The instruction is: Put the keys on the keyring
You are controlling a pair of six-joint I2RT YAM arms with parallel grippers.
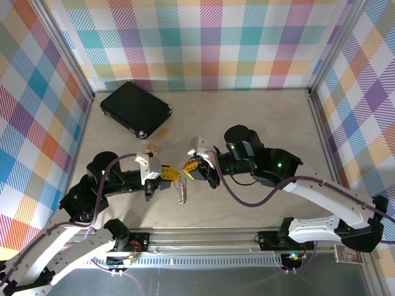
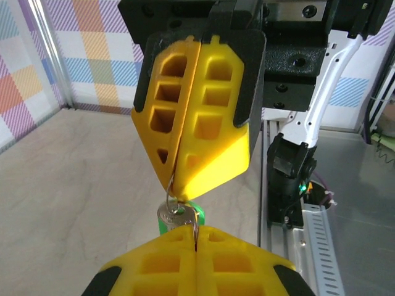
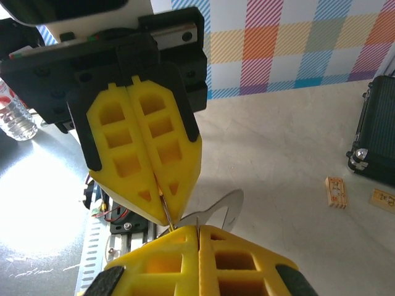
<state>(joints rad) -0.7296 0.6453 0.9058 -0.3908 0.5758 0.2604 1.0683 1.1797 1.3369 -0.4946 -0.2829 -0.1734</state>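
The left tool [image 2: 195,237] is clamped shut, its yellow ribbed fingers pinching a thin silver wire keyring [image 2: 171,185] at their tips. The right tool [image 3: 198,237] faces it tip to tip, also closed, and nips the same wire from the other side. Holding the ring between two opposed pinches looks meant to steady it in the air and perhaps pry its coils apart, so a key can slide along.

A silver key with a green tag [image 2: 176,216] hangs just under the two sets of fingertips, above the tabletop. It seems to dangle from the ring, though I cannot tell whether it is fully threaded or caught on one coil. In the right wrist view a curved silver strip [image 3: 223,208] juts out beside the fingertips. Whether that is the key's blade or part of the ring is unclear.

The pale beige tabletop [image 1: 259,117] carries a flat black hard case [image 1: 136,108] well back on the left. Two small tan wooden blocks [image 1: 153,148] lie between the case and the tools. None of these crowds the work. The real obstruction is the fingers themselves, which cover most of the ring and leave little free wire.
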